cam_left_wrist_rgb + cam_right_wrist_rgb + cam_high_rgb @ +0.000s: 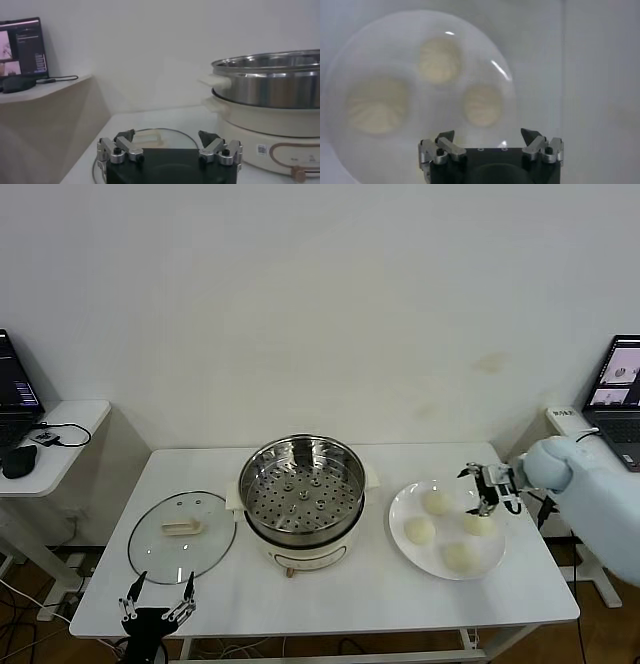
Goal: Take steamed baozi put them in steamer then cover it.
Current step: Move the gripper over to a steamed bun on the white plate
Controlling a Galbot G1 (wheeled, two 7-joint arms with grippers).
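Four steamed baozi [437, 502] sitting on a white plate [400, 509] on the desk [350, 594], just to the right of the steamer [300, 444]. Right hand [475, 490] up over the far right side of the plate, wide open, holding nothing, most likely there to come down on a bun. Steamer in the middle of the desk with no bun inside yet, its top bare so buns can go in. Cover [182, 534] lying flat on the desk to the left of the steamer, out of the way for now. Left hand [160, 589] up over the front edge of the desk, just in front of the cover, wide open and empty too, probably waiting to lift the cover later. Only three buns showing from the right wrist, all soft and blurry; the fourth out of that view. From the left wrist, the inside of the steamer hidden behind its shiny wall, and only part of the cover showing behind the hand.
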